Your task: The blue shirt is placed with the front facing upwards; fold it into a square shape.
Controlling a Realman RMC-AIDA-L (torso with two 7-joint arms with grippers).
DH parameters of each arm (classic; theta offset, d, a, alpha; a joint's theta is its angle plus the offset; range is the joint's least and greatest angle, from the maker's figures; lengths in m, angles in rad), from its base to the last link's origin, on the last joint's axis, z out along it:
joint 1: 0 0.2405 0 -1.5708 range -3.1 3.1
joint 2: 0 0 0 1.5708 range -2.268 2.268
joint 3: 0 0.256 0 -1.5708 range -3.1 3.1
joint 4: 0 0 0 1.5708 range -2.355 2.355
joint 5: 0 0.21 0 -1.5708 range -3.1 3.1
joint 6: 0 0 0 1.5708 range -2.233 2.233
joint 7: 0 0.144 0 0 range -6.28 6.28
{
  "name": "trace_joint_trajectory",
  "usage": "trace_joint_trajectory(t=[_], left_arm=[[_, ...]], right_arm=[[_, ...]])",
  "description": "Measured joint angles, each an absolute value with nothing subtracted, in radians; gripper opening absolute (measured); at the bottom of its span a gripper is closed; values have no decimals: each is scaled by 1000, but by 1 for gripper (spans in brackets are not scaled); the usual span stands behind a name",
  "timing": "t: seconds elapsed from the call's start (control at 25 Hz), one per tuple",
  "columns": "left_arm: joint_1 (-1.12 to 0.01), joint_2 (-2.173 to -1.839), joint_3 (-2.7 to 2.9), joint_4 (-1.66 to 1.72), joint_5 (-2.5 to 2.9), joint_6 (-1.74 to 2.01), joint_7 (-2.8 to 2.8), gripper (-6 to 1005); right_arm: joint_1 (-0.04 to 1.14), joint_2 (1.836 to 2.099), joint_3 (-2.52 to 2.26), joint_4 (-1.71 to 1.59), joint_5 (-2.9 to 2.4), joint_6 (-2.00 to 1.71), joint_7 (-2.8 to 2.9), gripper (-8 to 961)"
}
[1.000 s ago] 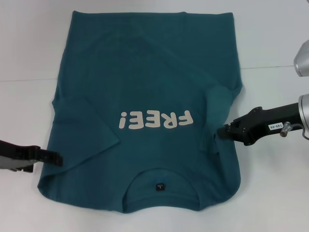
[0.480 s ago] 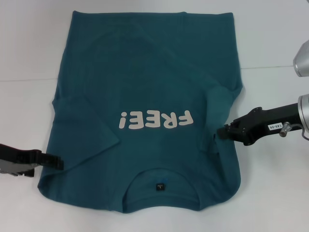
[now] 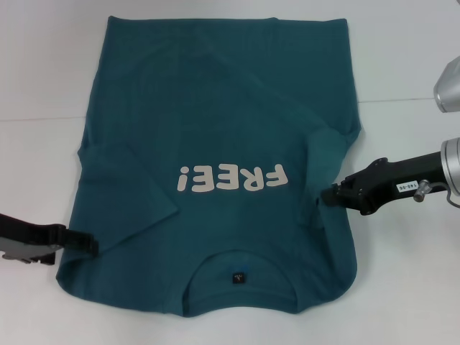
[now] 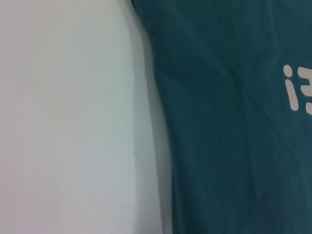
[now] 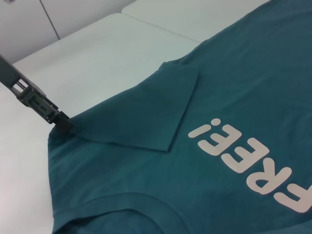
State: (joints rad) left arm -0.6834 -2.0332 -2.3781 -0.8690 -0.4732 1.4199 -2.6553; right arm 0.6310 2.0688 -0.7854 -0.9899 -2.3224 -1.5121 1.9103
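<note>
Head view: the blue shirt (image 3: 215, 165) lies flat on the white table (image 3: 402, 65), front up, its long axis running away from the robot — collar and neck tag (image 3: 238, 277) nearest, hem farthest, both sleeves folded inward. The left gripper (image 3: 88, 244) touches the shirt's left edge near the shoulder; the right gripper (image 3: 329, 195) meets the right edge; the left is open and holds nothing, the right's grip can't be told.

Left wrist view: shirt edge beside bare table.

Right wrist view: the left gripper (image 5: 62, 122) tip sits on the folded sleeve's corner.

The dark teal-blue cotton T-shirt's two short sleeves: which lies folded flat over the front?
The sleeve on the robot's left of the T-shirt, near the left gripper; the other sleeve is bunched.
</note>
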Motion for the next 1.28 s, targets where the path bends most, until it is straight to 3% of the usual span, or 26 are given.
trace_joint_trajectory(t=[0.88,1.28], left_arm=[[-721,-2017,-2377,-796,-456,1377,-2683,861],[-722,-2009,-2376,-796,-433,1368,-2711,669]], right_arm=[[644,2060,-785,-962,-2322,-1497,1908,15],[654,2052,-785,-959,-2322,-1489,1910,15]])
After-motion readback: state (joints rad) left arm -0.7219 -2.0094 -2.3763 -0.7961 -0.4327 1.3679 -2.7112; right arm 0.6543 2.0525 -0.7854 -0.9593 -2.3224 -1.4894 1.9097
